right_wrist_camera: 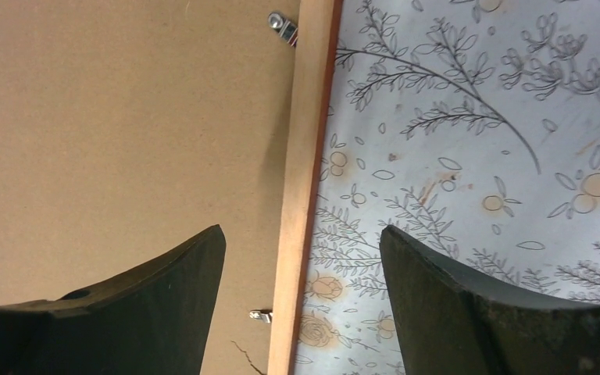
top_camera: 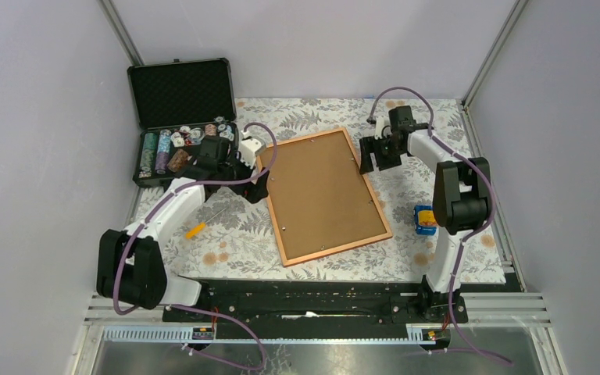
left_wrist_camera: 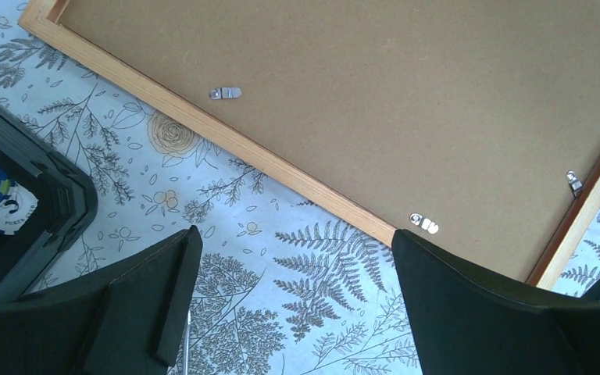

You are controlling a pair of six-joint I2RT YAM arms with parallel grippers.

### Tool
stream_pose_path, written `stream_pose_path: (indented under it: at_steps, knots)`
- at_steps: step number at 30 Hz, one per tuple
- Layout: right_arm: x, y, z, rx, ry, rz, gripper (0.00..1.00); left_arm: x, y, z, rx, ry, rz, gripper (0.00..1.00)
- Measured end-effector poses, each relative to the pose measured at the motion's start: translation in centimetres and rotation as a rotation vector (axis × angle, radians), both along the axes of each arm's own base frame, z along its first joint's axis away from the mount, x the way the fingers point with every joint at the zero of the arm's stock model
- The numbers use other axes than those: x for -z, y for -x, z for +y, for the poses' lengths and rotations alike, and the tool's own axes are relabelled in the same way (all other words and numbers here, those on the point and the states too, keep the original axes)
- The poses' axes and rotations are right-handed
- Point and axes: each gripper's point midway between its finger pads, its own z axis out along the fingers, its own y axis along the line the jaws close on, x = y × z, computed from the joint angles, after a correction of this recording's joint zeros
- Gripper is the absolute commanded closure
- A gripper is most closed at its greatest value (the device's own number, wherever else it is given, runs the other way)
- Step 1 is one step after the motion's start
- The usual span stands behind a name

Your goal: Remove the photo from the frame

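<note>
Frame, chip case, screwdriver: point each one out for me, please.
frame [top_camera: 324, 195], top view, middle of its brown back.
chip case [top_camera: 181, 92], top view, foam-lined open lid.
screwdriver [top_camera: 194, 230], top view, orange handle.

Orange-red frame [top_camera: 337, 248], brown back [top_camera: 322, 191], grey fern-print cloth [top_camera: 242, 242]

The frame [top_camera: 324, 195] lay back-up, so its front and the photo were hidden in every view, and its clips [left_wrist_camera: 225, 93] were just small dots in the top view. In the left wrist view the frame ran off the top and right edges and the black case [left_wrist_camera: 74, 199] off the left. At the right of the top view, a blue-and-yellow object [top_camera: 423, 219] sat partly behind the right arm [top_camera: 459, 195].
</note>
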Motion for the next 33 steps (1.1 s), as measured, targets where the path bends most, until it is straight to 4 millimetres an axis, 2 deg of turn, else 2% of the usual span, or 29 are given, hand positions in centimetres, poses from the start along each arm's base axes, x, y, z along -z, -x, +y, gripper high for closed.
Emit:
stream_pose_path:
  at_steps: [5,8,13,16,20,28,33]
  knots:
    - [0.5,0.5,0.5,0.006,0.002,0.021,0.24,-0.7,0.5,0.3,0.034,-0.022,-0.045,0.01]
    - [1.2,0.5,0.8,-0.002,0.034,0.022,0.30,-1.1,1.1,0.6,0.062,-0.040,-0.072,0.01]
    - [4.0,1.3,1.3,-0.060,0.115,0.042,0.51,-1.1,1.8,1.0,0.102,-0.075,-0.087,0.01]
    - [4.0,1.1,1.7,-0.097,0.133,0.014,0.66,-0.7,2.3,1.3,0.117,-0.094,-0.085,0.01]
    - [3.9,0.8,1.4,-0.152,0.165,-0.017,0.79,-0.2,3.2,1.7,0.134,-0.112,-0.069,0.01]
    - [3.7,0.4,0.9,-0.301,0.229,-0.078,0.88,0.2,4.2,2.0,0.187,-0.143,-0.060,0.01]
    - [3.4,-1.3,0.3,-0.419,0.301,-0.144,0.91,0.3,5.2,1.8,0.358,-0.181,-0.128,0.01]
